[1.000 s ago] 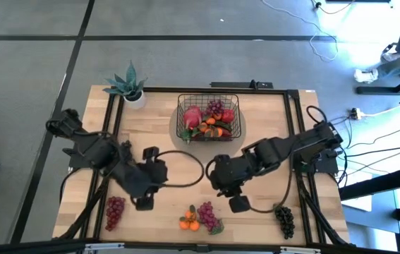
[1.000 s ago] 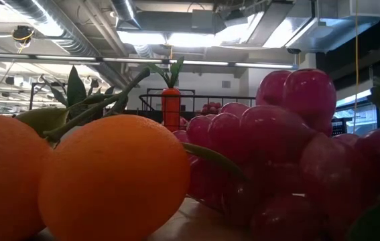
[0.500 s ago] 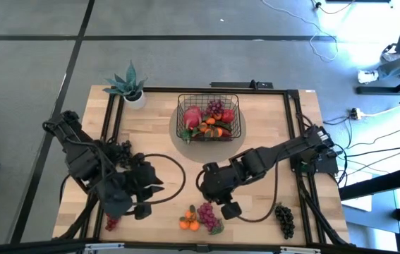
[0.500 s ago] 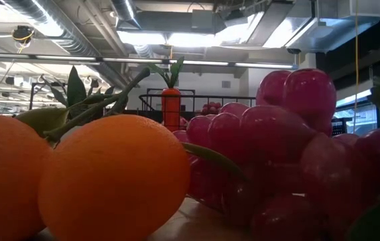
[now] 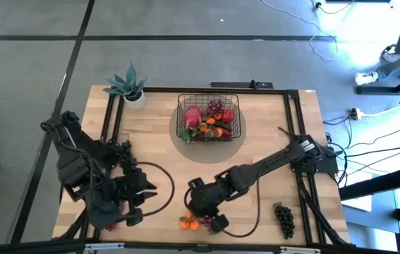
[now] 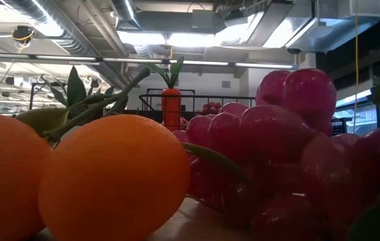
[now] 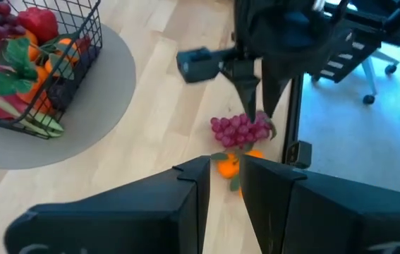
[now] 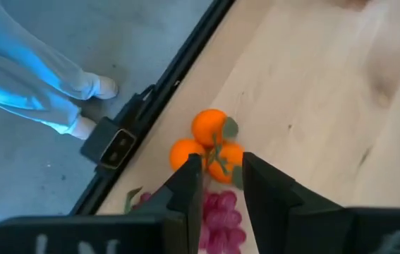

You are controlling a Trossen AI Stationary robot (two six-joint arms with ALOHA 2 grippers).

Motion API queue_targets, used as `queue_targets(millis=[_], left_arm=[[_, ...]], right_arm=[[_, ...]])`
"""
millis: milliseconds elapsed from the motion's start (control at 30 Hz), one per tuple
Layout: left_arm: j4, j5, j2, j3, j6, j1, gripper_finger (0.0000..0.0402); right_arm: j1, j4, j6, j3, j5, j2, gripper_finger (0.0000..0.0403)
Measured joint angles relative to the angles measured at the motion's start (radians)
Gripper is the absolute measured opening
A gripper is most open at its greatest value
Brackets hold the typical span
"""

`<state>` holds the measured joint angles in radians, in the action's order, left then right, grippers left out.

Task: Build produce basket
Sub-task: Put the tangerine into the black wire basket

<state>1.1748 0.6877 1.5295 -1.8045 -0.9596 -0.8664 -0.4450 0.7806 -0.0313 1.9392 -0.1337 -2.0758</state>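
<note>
The black wire basket (image 5: 180, 113) stands at the table's far middle on a grey mat and holds several toy fruits; it also shows in the left wrist view (image 7: 80, 56). A pink-purple grape bunch (image 7: 240, 130) and small oranges (image 5: 188, 224) lie at the near edge, and they fill the low view (image 6: 290, 154). My right gripper (image 5: 212, 221) hangs right over this bunch, its fingers close together and pointing down. My left gripper (image 5: 135, 210), fingers close together and empty, is high at the near left beside a red grape bunch (image 5: 110, 224). My right gripper's fingertips (image 7: 259, 113) stand well above the pink-purple grape bunch. They do not touch it. The bunch lies on the table beside the oranges.
A black grape bunch (image 5: 284, 219) lies at the near right corner. A spiky green plant in a white pot (image 5: 130, 86) stands at the far left corner. Bare wood lies between the basket and the near edge.
My right gripper has gone toward the table's near edge and leftward, ending over the pink-purple grapes and oranges. My left gripper has gone toward the near left corner, toward the red grapes. The fruit has stayed where it was.
</note>
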Motion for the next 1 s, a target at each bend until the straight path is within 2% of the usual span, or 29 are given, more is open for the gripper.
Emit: queue_targets(millis=[133,467,1000], left_arm=[[0.009,0.002,0.0,0.0,-0.001,-0.014,0.0066],[0.016,0.003,0.0,0.0,-0.001,-0.014,0.0066],[0.023,0.003,0.0,0.0,0.001,-0.014,0.0066]], right_arm=[[0.0,-0.053,-0.008,0.0,0.0,-0.056,0.0087],[0.0,-0.058,-0.055,0.0,0.0,-0.153,0.0087],[0.004,-0.042,-0.072,0.0,0.008,-0.179,0.0087]])
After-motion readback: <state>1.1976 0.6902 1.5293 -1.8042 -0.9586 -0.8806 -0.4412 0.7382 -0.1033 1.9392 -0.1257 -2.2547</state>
